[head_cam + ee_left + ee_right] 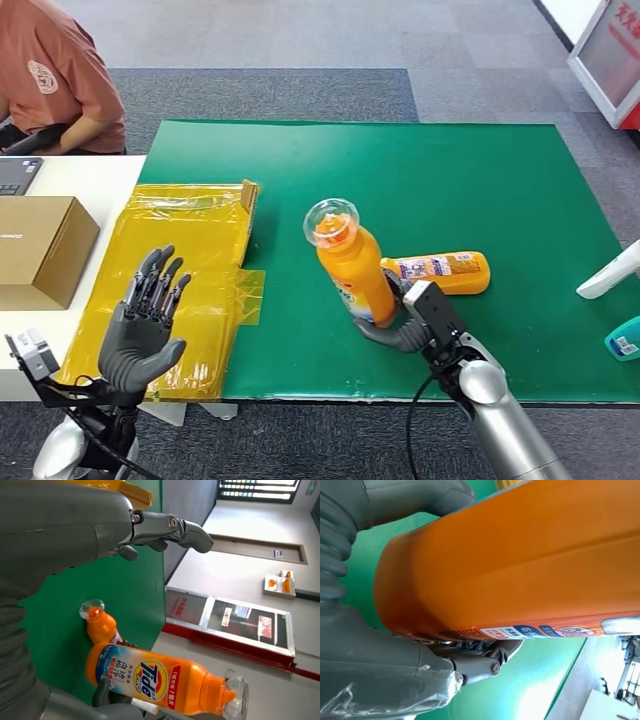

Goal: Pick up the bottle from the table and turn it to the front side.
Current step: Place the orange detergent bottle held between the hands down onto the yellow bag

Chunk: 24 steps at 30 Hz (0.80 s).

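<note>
You have a green rectangular mat [483, 180] spread on the table. Near its front edge, the robot's right hand [400, 325] holds an orange plastic detergent bottle with a clear cap [349, 258] upright, leaning slightly. Just behind and right of it, a second orange bottle [441, 270] lies on its side on the mat. Left of both sits a yellow plastic-wrapped flat package [189, 270], overlapping the mat's left edge. The left hand [143, 320] hovers above that package's front part, fingers spread. Further left, a brown cardboard box [41, 245] rests on the white table [98, 185]. A person in an orange shirt [56, 75] sits behind that table.
</note>
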Tool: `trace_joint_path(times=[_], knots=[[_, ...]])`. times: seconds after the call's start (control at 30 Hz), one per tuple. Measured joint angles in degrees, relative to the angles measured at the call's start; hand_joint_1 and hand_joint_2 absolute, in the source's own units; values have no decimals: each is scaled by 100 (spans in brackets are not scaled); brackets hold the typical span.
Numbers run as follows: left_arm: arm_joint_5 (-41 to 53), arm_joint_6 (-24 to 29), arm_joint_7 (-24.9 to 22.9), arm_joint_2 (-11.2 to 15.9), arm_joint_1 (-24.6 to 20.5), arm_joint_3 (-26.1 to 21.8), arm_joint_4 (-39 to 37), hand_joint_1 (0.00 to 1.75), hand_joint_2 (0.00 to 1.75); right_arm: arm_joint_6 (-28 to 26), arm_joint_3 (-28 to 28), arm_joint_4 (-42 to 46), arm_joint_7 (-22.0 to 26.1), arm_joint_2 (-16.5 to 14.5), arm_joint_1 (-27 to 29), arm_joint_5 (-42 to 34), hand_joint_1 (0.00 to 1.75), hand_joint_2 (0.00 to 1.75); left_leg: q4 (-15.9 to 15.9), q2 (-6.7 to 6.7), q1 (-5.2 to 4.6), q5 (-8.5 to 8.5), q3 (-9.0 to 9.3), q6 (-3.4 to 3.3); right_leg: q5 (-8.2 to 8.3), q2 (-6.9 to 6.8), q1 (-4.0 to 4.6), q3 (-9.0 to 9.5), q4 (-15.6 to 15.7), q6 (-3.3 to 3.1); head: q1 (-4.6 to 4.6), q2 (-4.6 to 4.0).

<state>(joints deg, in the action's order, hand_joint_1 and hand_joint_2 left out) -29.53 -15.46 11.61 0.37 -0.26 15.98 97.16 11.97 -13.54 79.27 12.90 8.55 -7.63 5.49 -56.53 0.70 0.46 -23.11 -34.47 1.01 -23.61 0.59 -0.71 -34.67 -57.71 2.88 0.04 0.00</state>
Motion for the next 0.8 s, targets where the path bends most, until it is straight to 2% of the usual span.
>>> trace_joint_path(times=[0.4,0.8], knots=[[-2,-8,-48,59,-577,385,-481,0,175,109,-610,-254,60,-71,-382,45,175,175,0,0,0,3,0,2,2,0,0,0,-1,-1,0,0],[31,16,-50,102,-707,464,-674,0,175,143,-788,-305,80,-74,-444,27,175,175,0,0,0,2,-1,2,1,0,0,-1,-1,-2,0,0]])
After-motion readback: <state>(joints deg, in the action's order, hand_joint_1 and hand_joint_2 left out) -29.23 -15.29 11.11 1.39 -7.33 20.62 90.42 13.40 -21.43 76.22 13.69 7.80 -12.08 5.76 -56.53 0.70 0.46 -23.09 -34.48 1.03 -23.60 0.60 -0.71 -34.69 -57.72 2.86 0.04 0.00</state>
